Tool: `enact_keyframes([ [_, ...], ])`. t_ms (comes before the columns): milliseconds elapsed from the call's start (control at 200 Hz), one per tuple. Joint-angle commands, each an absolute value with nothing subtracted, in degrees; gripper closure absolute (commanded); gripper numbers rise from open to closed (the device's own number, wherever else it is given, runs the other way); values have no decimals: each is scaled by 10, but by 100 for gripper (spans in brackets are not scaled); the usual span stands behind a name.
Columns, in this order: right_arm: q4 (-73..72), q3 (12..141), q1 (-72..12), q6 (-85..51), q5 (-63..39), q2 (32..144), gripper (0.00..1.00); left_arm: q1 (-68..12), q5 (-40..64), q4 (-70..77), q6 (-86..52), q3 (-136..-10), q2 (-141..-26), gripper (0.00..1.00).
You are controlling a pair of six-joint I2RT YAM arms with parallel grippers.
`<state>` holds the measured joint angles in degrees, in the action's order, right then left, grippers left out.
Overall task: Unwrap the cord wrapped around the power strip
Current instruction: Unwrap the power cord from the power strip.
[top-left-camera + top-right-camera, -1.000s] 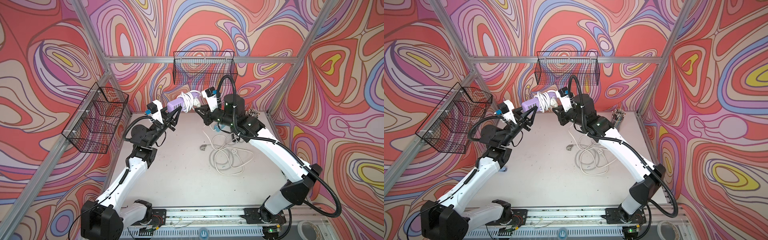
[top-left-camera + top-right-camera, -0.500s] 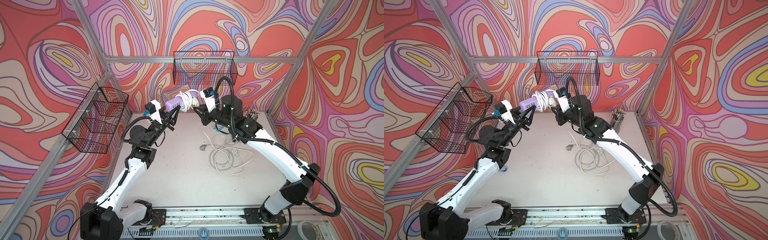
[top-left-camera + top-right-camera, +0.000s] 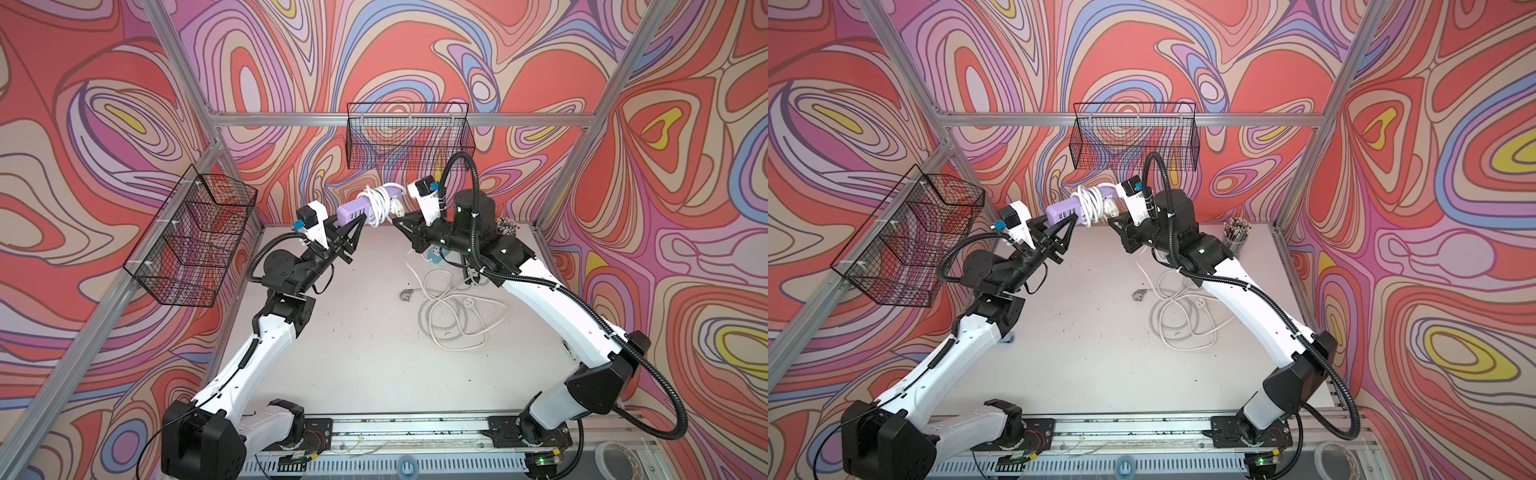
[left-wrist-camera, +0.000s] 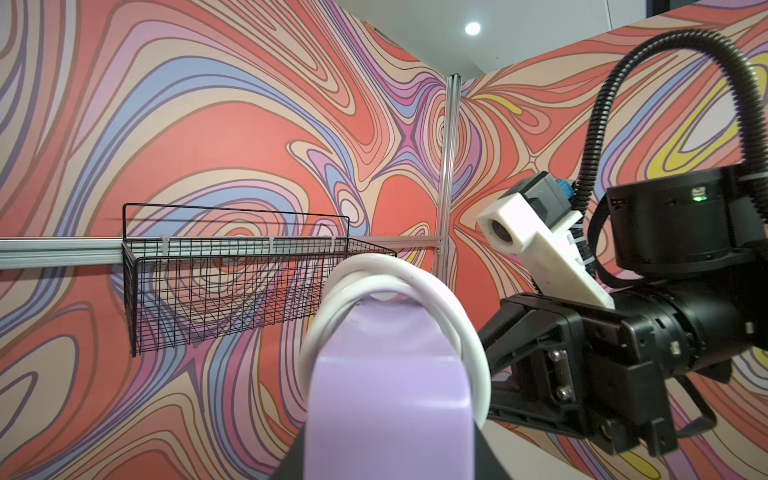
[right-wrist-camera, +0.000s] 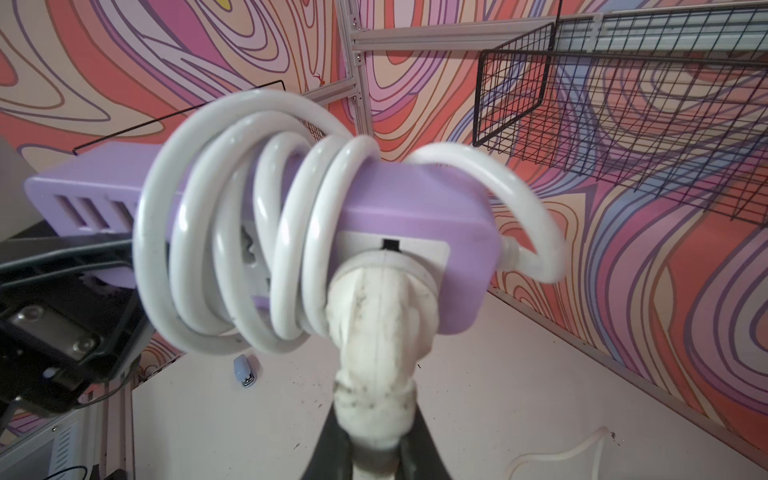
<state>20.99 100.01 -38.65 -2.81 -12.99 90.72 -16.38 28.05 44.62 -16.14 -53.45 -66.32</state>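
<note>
One power strip (image 3: 353, 210) is hanging mid-air below the back basket (image 3: 409, 137). My left gripper (image 3: 360, 223) is clamping its USB end, and my right gripper (image 3: 395, 218) is pinching the plug (image 5: 380, 332) seated in it. One cord (image 3: 376, 203) is circling it about five turns. Loose cables are lying on the table (image 3: 353, 353).

The left arm (image 3: 270, 334) and right arm (image 3: 552, 307) had white shells on their long links and black housings at every joint. A thick black ribbed hose (image 4: 597, 112) ran along the right one; a thinner hose (image 3: 274, 243) curved beside the left wrist. Each wrist carried a white camera bracket (image 4: 536, 245) with a blue connector (image 4: 564, 184). The left jaws and right jaws were black triangular frames. A green light (image 4: 699, 198) glowed on a black motor drum (image 4: 665, 232), and silver screws (image 4: 559, 356) dotted the block (image 4: 602, 332) behind the right jaws.
</note>
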Motion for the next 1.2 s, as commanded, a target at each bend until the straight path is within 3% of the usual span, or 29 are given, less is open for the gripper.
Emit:
enact_keyframes([
  [0,177,1031,-446,-5,-109,916,100,-160,272,478,-153,-534,-658,100],
  [260,187,1030,-470,12,-72,913,100,-160,269,477,-150,-533,-658,100],
  [526,171,985,-334,-33,-164,867,100,-159,268,477,-149,-534,-657,100],
  [721,164,987,-316,-47,-194,870,100,-160,268,478,-150,-534,-657,100],
  [1067,151,1007,-460,-21,-109,911,100,-160,269,480,-152,-533,-658,100],
  [1197,151,999,-468,-18,-93,910,100,-160,266,478,-149,-533,-656,100],
])
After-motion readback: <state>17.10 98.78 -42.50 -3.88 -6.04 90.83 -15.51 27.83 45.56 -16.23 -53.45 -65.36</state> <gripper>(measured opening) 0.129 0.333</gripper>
